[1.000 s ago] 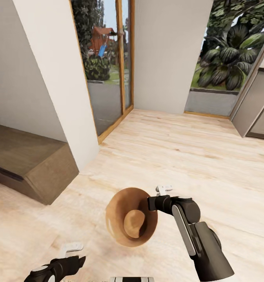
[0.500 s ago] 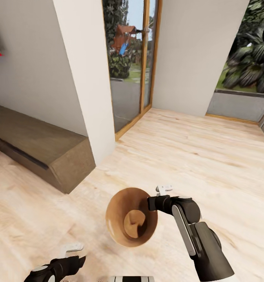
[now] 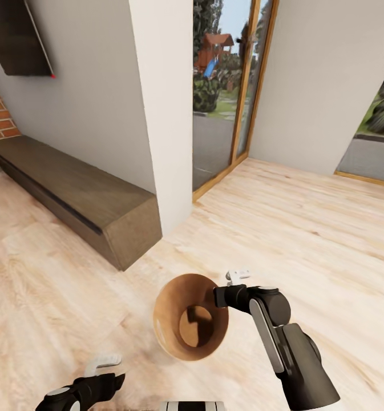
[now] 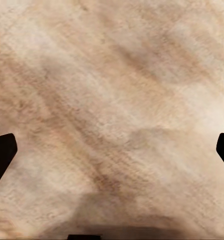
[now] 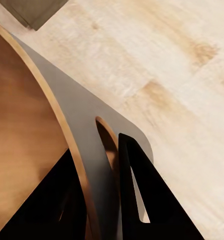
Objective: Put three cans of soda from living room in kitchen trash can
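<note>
Head view is showing you carrying the tash can (image 3: 190, 317) over the pale wood floor (image 3: 306, 228), past a low wooden bench (image 3: 72, 191) and glass door (image 3: 226, 97); its smooth brown inside is looking empty, so I judge all three cans are left. Your right gripper (image 3: 229, 285) is clamping its rim. Your left gripper (image 3: 103, 365) is hanging spread and empty.
</note>
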{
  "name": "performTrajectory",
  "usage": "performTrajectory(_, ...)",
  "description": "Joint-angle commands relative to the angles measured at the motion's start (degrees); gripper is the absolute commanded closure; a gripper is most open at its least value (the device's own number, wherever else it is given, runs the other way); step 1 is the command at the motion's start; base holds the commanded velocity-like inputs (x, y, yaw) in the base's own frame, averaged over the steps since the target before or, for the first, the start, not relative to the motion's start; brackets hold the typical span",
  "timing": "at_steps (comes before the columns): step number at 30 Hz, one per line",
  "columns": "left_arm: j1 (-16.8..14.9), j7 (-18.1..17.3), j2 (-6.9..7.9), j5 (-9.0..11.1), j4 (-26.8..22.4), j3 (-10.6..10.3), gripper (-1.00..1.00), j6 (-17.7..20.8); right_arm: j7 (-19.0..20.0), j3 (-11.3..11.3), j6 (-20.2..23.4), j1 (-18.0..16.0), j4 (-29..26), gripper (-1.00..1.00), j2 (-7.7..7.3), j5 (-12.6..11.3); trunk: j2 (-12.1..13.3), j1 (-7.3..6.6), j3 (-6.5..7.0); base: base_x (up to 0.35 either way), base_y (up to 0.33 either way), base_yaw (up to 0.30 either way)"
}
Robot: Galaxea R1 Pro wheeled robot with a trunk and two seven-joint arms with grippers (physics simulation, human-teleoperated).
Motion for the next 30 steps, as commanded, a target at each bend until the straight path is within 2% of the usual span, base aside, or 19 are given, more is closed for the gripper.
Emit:
performTrajectory(1, 0.0, 0.0, 0.01, 0.0, 0.0, 0.0, -1.00, 0.0, 0.1, 0.0, 0.0, 0.0, 0.0, 1.00, 0.03, -1.5, 0.0, -0.01, -0.03, 0.000, 0.000, 0.300)
performTrajectory(12, 0.0, 0.2, 1.35, -0.2, 0.0, 0.4, -1.00, -0.2, 0.1, 0.1, 0.0, 0.0, 0.0, 1.00, 0.09, -1.5, 0.0, -0.01, -0.45, 0.000, 0.000, 0.300)
performTrajectory(16, 0.0, 0.0, 1.44, 0.0, -0.4, 2.5, -1.00, -0.1, 0.1, 0.1, 0.0, 0.0, 0.0, 1.00, 0.05, -1.6, 0.0, -0.01, -0.61, 0.000, 0.000, 0.300)
performTrajectory(30, 0.0, 0.0, 1.26, 0.0, -0.2, 3.1, -1.00, 0.1, 0.2, 0.1, 0.0, 0.0, 0.0, 1.00, 0.00, -1.8, 0.0, -0.01, -1.14, 0.000, 0.000, 0.298)
